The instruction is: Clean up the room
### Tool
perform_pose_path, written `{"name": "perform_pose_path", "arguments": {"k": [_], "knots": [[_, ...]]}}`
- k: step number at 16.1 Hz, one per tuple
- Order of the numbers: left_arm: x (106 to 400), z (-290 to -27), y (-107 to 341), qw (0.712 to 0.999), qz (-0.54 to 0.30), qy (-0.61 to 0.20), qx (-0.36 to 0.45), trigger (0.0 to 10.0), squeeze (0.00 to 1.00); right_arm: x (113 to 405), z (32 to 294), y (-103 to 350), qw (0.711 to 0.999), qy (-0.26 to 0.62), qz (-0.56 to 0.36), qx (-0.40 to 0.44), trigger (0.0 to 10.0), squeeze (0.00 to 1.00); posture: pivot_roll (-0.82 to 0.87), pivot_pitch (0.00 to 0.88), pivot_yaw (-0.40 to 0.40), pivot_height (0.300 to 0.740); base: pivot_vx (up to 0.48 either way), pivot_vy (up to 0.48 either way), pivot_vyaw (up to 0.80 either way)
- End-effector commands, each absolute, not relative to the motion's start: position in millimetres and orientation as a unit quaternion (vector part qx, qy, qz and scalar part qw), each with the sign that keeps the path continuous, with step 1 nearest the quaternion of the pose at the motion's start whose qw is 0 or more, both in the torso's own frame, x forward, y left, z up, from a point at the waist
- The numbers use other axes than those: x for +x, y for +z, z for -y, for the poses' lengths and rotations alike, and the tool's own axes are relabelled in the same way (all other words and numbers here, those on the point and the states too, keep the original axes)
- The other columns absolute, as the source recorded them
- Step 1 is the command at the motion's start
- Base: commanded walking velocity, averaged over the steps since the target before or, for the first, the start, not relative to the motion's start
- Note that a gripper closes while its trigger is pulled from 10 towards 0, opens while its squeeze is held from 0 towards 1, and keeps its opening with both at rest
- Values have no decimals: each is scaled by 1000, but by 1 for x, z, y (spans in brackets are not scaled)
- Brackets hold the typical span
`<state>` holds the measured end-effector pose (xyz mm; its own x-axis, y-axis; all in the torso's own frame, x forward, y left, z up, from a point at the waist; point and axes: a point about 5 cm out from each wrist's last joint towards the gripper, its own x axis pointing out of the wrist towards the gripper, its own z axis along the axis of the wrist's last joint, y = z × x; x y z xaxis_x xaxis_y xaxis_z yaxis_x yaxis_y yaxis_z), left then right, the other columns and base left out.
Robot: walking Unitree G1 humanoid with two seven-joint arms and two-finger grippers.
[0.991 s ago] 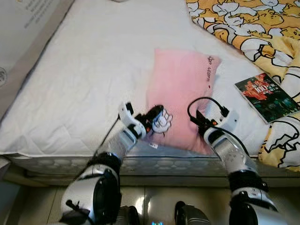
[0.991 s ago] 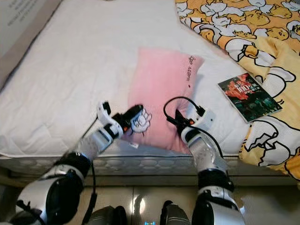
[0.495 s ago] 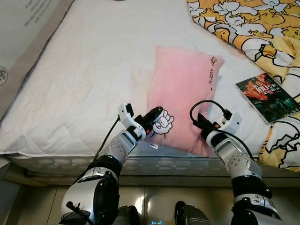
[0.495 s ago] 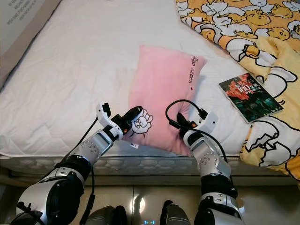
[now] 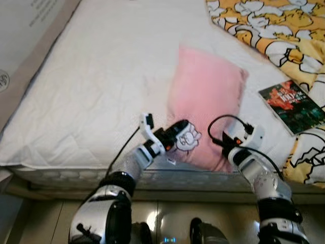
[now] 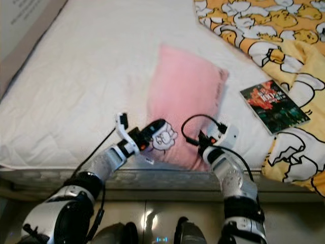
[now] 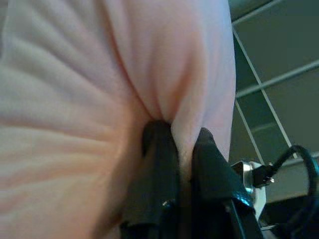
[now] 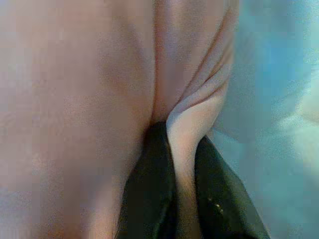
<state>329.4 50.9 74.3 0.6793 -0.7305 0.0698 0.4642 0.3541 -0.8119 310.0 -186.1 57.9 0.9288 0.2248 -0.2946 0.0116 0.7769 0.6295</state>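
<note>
Pink soft fabric pillow [image 5: 205, 109] has slid to the right on the white bed [image 5: 101, 86]; left pincer [image 7: 182, 149] and right pincer [image 8: 174, 149] each pinch its near edge, repositioning underway.

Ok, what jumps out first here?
The pink pillow on the white bed, pinched at its near edge by both grippers: left, right. To the right, a yellow cartoon blanket with a book beside it.

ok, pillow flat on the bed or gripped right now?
Gripped. Both wrist views show pink pillow fabric pinched between black fingers: left gripper and right gripper hold its near corners. Its far end lies on the mattress.
</note>
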Motion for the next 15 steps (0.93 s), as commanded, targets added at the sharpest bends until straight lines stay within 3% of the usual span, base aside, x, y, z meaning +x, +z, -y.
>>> {"name": "perform_pose_path", "arguments": {"k": [1, 4, 15], "knots": [[322, -42, 67, 803, -175, -381, -424, 0, 0, 309, 179, 57, 933, 60, -184, 303, 0, 0, -143, 164, 71, 740, 0, 0, 0], [324, -58, 66, 827, -163, -359, -401, 0, 0, 310, 186, 65, 941, 38, -150, 300, 0, 0, -111, 130, 63, 740, 0, 0, 0], [324, -58, 66, 827, -163, -359, -401, 0, 0, 310, 186, 65, 941, 38, -150, 300, 0, 0, -111, 130, 63, 740, 0, 0, 0]]}}
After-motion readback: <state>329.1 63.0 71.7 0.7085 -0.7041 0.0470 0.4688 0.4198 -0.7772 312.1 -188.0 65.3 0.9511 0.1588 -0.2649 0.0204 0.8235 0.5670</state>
